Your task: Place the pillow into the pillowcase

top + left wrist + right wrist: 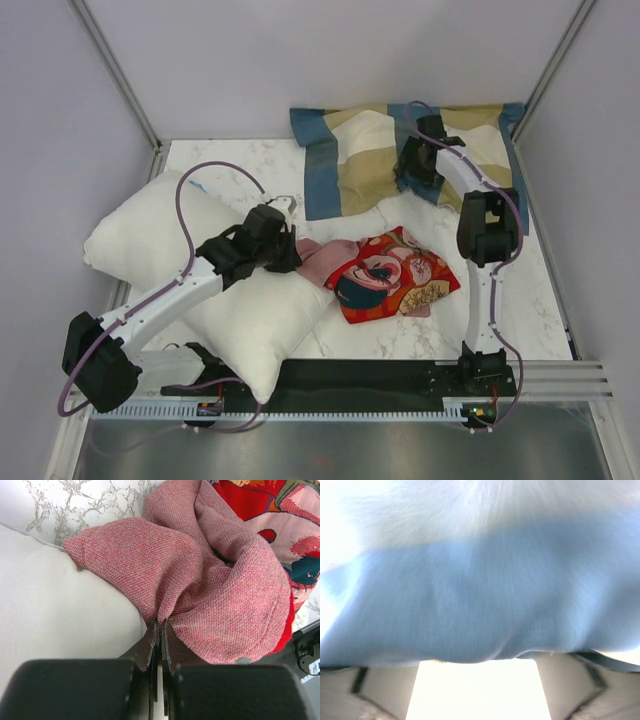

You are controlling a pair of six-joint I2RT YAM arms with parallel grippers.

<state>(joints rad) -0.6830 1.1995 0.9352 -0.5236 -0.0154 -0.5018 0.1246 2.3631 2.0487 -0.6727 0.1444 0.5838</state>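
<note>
The plump white pillow (215,290) lies on the left of the table, partly under my left arm. The red printed pillowcase (392,275) lies crumpled at the middle, its dull pink inside (200,575) turned out toward the pillow (45,615). My left gripper (285,247) is shut on a fold of that pink fabric; in the left wrist view the gripper (161,625) pinches the cloth just above the pillow's edge. My right gripper (412,170) is at the back, its fingers wide apart and open against blue cloth (480,595), with the gripper (479,666) pressed close to it.
A blue, tan and cream checked cloth (360,150) lies along the back wall under the right gripper. Grey walls close in the marble table (530,290) on three sides. A black rail (360,380) with the arm bases runs along the near edge.
</note>
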